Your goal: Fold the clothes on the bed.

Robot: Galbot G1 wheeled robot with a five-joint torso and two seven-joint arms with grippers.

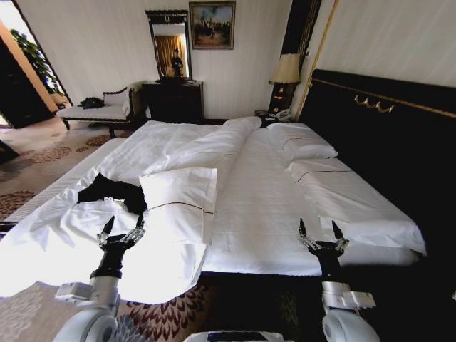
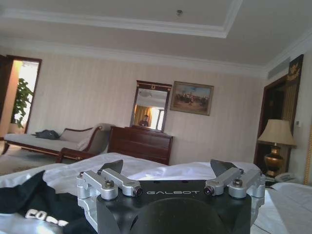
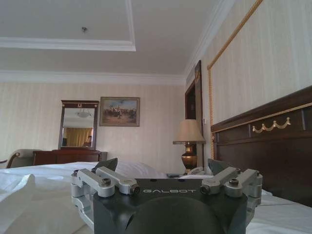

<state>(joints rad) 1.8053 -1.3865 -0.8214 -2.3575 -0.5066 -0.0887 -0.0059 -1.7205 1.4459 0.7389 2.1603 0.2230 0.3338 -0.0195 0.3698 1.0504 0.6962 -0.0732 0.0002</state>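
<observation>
The clothes [image 1: 112,191], a black T-shirt with white lettering, lie crumpled on the white duvet near the left side of the bed [image 1: 271,206]. My left gripper [image 1: 122,225] hovers open just in front of the shirt, slightly to its right, fingers pointing forward and holding nothing. In the left wrist view the gripper [image 2: 168,166] stands open with the black clothes [image 2: 34,202] close beside it. My right gripper [image 1: 318,229] is open above the bed's near right part, far from the shirt. The right wrist view shows this gripper [image 3: 163,165] open and empty.
A white pillow [image 1: 179,201] lies just right of the shirt. More pillows [image 1: 306,148] line the dark headboard [image 1: 399,135] on the right. A cushioned bench [image 1: 96,110], a dresser [image 1: 174,100] with mirror and a lamp [image 1: 285,75] stand by the far wall. Patterned carpet [image 1: 43,153] lies left.
</observation>
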